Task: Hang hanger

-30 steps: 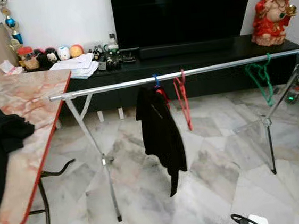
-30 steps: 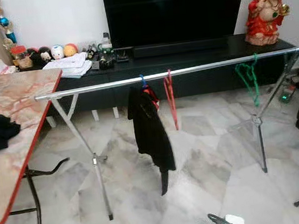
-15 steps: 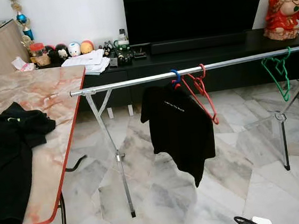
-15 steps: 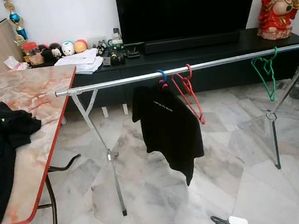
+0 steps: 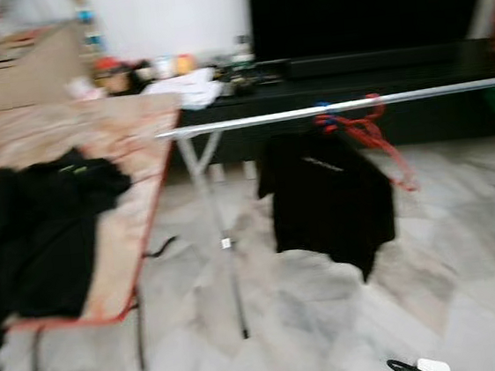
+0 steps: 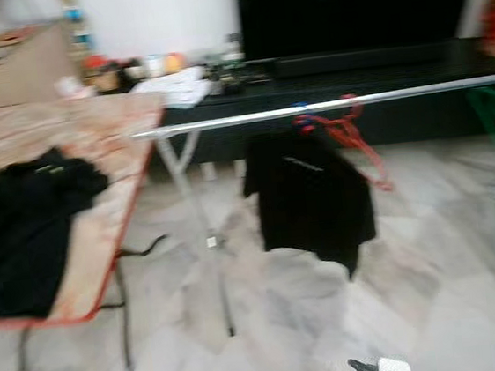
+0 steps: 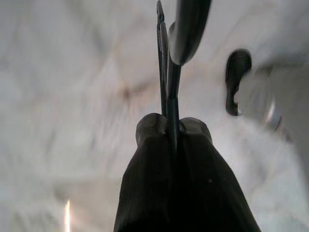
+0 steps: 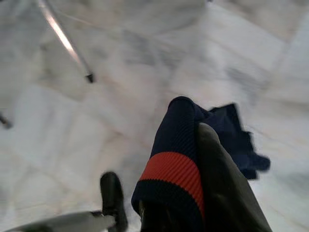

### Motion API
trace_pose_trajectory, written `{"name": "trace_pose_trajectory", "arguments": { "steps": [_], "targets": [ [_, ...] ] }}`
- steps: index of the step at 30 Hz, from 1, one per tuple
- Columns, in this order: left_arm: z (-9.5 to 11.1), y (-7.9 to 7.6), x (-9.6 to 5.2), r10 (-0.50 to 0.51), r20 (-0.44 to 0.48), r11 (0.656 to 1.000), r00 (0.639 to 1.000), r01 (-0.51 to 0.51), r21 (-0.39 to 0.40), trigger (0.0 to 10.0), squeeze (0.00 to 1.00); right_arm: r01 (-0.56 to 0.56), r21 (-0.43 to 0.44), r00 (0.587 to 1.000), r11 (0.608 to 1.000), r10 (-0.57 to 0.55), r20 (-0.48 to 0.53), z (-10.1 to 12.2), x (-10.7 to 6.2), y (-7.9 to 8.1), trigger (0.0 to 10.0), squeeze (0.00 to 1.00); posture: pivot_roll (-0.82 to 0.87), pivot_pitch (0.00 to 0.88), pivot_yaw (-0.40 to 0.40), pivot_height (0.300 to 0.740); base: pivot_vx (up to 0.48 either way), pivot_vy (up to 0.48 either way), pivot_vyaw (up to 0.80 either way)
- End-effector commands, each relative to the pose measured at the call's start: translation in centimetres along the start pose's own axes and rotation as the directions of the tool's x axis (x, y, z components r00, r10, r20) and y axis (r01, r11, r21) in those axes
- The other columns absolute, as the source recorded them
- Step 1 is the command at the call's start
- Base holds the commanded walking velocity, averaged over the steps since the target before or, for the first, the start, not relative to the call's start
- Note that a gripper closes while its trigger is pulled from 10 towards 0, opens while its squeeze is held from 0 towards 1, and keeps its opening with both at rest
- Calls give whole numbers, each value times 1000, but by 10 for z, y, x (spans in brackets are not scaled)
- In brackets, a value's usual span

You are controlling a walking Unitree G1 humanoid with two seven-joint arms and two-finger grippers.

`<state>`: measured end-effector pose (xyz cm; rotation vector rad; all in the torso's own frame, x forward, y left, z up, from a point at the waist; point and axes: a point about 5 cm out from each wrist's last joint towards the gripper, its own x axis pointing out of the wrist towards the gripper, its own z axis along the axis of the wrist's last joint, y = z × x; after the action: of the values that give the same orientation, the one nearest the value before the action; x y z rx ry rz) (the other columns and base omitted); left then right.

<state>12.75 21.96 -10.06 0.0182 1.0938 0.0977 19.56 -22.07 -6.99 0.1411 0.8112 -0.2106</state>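
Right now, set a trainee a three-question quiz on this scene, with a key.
1. True or false: the black shirt hangs from the metal rail.
2. What is the right gripper shut on?
A. a green hanger
B. a dark blue garment with a red band
C. a white towel
3. Fill in: the empty red hanger hangs on the rail right beside the ____ shirt.

Key:
1. True.
2. B: the dark blue garment is pinched against a finger, above the marble floor. The left gripper is shut on a thin hanger.
3. black.
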Motion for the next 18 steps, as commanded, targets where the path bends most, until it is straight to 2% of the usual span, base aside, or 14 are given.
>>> {"name": "trace_pose_trajectory", "arguments": {
  "steps": [1,12,18],
  "targets": [
    [3,2,0,-3,3,1000,1000,3,30,10000,0,6,21,1000,1000,-5,-11,-7,-2,1,10000,0,-5,0,111,740,-266,0,0],
    [3,6,0,-3,5,999,1000,3,41,10000,0,-3,30,1000,1000,4,-9,-8,-2,6,10000,0,-1,0,125,740,-272,0,0],
    [3,4,0,-8,14,1000,1000,8,16,10000,0,-7,27,1000,1000,7,-6,-8,-2,3,10000,0,19,0,95,740,-271,0,0]
  ]
}}
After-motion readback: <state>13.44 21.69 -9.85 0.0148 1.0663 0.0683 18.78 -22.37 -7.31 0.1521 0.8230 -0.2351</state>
